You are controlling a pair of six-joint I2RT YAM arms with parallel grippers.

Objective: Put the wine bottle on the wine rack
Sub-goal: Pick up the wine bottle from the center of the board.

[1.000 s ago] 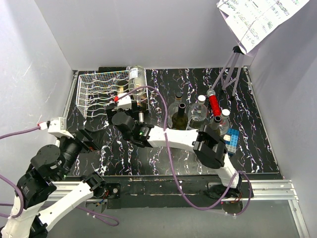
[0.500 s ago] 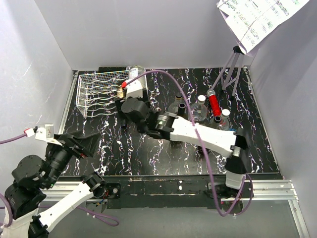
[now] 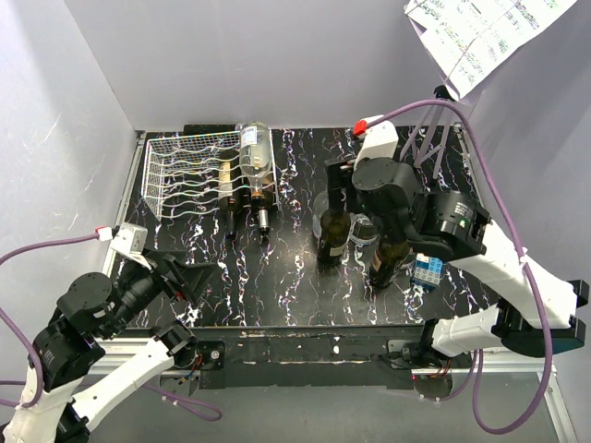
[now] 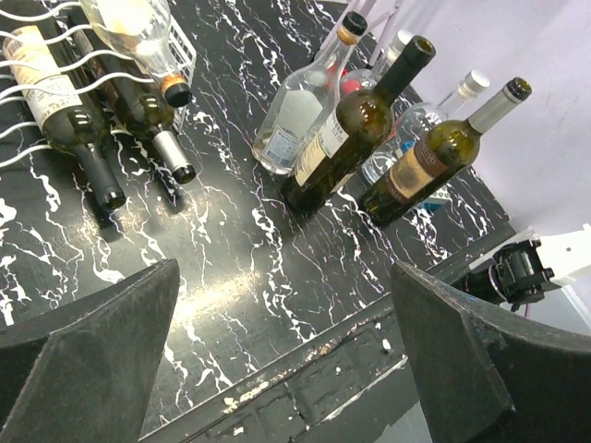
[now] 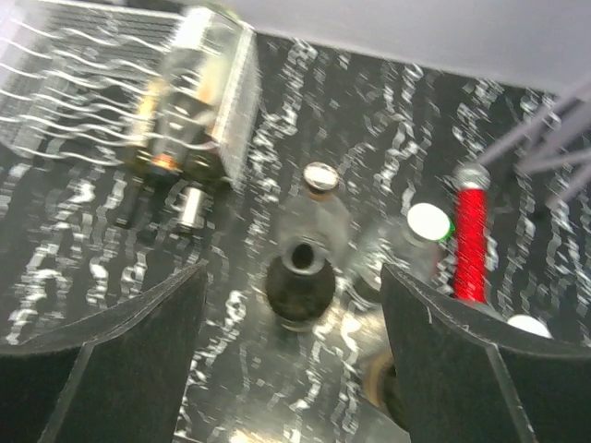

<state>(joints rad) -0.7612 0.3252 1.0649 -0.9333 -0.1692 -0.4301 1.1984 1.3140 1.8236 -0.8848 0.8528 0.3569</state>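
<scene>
The white wire wine rack (image 3: 180, 166) stands at the back left. A clear bottle (image 3: 257, 152) lies on its right end, over two dark bottles (image 3: 233, 196); they also show in the left wrist view (image 4: 55, 97). My right gripper (image 3: 340, 183) is open and empty, hovering above a group of standing bottles. In the right wrist view it (image 5: 294, 269) is straight over the open-necked dark wine bottle (image 5: 300, 277), which also shows in the top view (image 3: 333, 235), without touching it. My left gripper (image 3: 185, 275) is open and empty at the front left, high over the table (image 4: 286, 268).
Standing with the dark bottle are an olive bottle with a silver cap (image 4: 434, 157), clear bottles (image 4: 294, 111) and a red-necked one (image 3: 399, 196). A blue block (image 3: 428, 268) lies at the right. A tripod (image 3: 429, 134) with paper stands back right. Grey walls enclose the table.
My right arm has swung from the rack to the right and now hangs open over the standing bottles. The clear bottle stays lying on the rack. The left arm shifted a little.
</scene>
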